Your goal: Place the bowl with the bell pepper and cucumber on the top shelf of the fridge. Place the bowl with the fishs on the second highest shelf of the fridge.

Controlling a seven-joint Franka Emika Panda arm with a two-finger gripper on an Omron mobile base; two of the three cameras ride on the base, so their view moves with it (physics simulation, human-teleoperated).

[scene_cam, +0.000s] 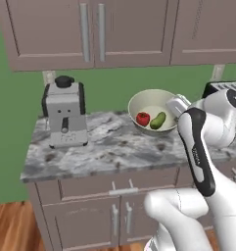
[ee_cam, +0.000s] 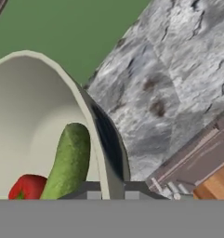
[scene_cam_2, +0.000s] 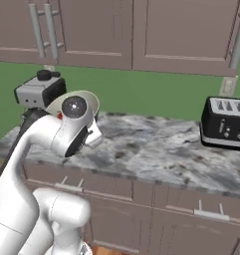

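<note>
A cream bowl (scene_cam: 150,104) holds a red bell pepper (scene_cam: 143,118) and a green cucumber (scene_cam: 157,120). It hangs tilted just above the marbled counter (scene_cam: 105,152), its opening facing the camera. My gripper (scene_cam: 171,115) is shut on its right rim. In the hand view the rim of the bowl (ee_cam: 34,116) runs down between my fingers, gripper (ee_cam: 112,186), with the cucumber (ee_cam: 69,162) and the pepper (ee_cam: 26,188) inside. From the right base view the bowl (scene_cam_2: 93,101) peeks out behind my wrist. The fridge and the bowl with the fish are out of view.
A grey coffee machine (scene_cam: 65,115) stands at the counter's left end. A black toaster (scene_cam_2: 226,122) sits on the right. Closed wall cabinets (scene_cam: 90,32) hang above, and drawers and doors (scene_cam: 119,206) lie below the counter edge.
</note>
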